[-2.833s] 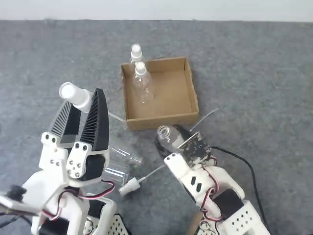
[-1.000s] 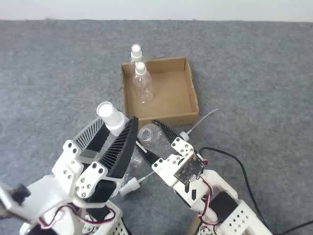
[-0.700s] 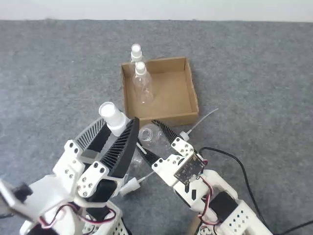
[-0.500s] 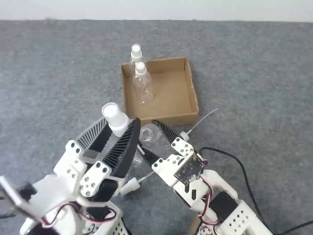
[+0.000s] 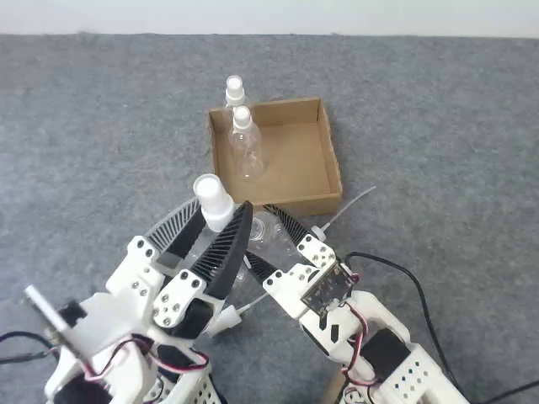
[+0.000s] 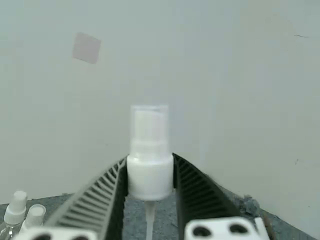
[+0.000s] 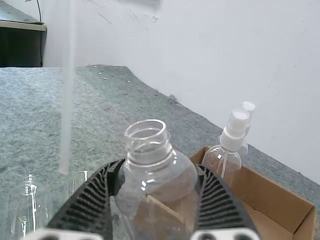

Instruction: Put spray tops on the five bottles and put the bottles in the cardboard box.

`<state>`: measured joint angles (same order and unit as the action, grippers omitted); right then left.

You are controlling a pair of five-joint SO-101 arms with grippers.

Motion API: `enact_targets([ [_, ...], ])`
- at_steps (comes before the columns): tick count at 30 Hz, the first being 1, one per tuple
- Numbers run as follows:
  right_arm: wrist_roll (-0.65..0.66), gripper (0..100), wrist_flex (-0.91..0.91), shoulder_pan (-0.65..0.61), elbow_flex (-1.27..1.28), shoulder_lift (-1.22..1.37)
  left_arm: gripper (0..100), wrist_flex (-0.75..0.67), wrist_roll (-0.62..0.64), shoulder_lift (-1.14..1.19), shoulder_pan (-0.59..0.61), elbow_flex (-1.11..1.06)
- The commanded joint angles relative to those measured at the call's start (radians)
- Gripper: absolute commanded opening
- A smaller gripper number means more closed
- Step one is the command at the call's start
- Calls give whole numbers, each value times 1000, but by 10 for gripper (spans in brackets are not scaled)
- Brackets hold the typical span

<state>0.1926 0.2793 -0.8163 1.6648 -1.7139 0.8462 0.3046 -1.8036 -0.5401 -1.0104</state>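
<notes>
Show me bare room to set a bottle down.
Free: cardboard box floor right of the capped bottle; table either side of the box. Crowded: in front, where the left gripper holds a spray top by the open bottle in the right gripper.

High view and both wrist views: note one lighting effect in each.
Right wrist view: glints on the rim of the bottle. Left wrist view: white spray top barely stands out against the pale wall. High view: even light, no hard shadows on the table.

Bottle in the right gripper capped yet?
No, the bottle in the right gripper has a bare open neck with nothing fitted on it.
</notes>
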Motion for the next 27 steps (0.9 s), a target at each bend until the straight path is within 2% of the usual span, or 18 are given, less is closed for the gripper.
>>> enact_targets([
  [1,20,27,-19,10,23,-10,12,-9,-11,-17,5,35],
  [8,20,27,-19,7,23,-10,12,-14,-11,-17,6,91],
  [13,20,27,-19,5,23,-10,12,-77,-3,-17,80,87],
  [20,20,27,-19,4,23,-10,12,-100,-2,-17,84,85],
  [27,20,27,-19,4,23,-13,12,-181,-2,-17,83,-15],
])
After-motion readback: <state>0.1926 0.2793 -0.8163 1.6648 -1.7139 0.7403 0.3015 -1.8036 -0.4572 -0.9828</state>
